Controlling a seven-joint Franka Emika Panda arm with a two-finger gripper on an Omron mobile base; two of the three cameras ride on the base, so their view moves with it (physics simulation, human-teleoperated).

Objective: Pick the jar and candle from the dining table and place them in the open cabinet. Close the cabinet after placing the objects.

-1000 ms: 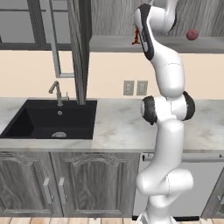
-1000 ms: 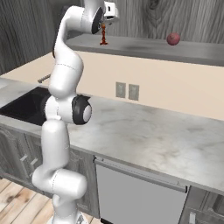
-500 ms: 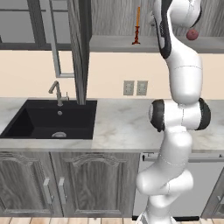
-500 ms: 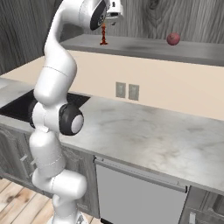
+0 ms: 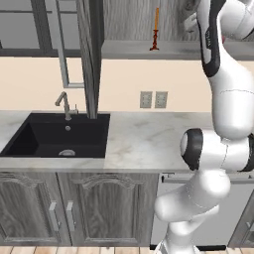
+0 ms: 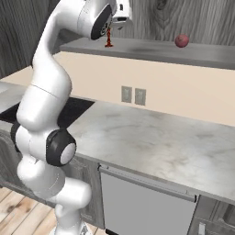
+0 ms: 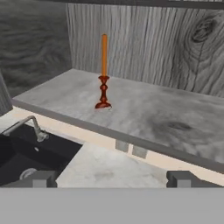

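The candle (image 7: 103, 72), a thin orange taper in a dark red holder, stands upright by itself on the grey shelf of the open cabinet (image 7: 166, 118). It also shows on the shelf (image 5: 129, 49) as the candle (image 5: 156, 29) and partly behind my hand as the candle (image 6: 109, 40). My gripper (image 7: 112, 179) is open and holds nothing, drawn back from the shelf with the candle ahead and apart from its fingertips (image 7: 41, 178). The dining table is out of view.
The small red jar stands on the same shelf, right of the candle. The open cabinet door (image 5: 92, 54) hangs edge-on left of the shelf. Below are a marble counter (image 5: 149, 139), a black sink (image 5: 54, 136) with its faucet (image 5: 63, 103), and wall outlets (image 5: 153, 99).
My hand has pulled back from the shelf and swung right in the left base view, uncovering the candle, which stays upright where it stood. The gripper stayed open.
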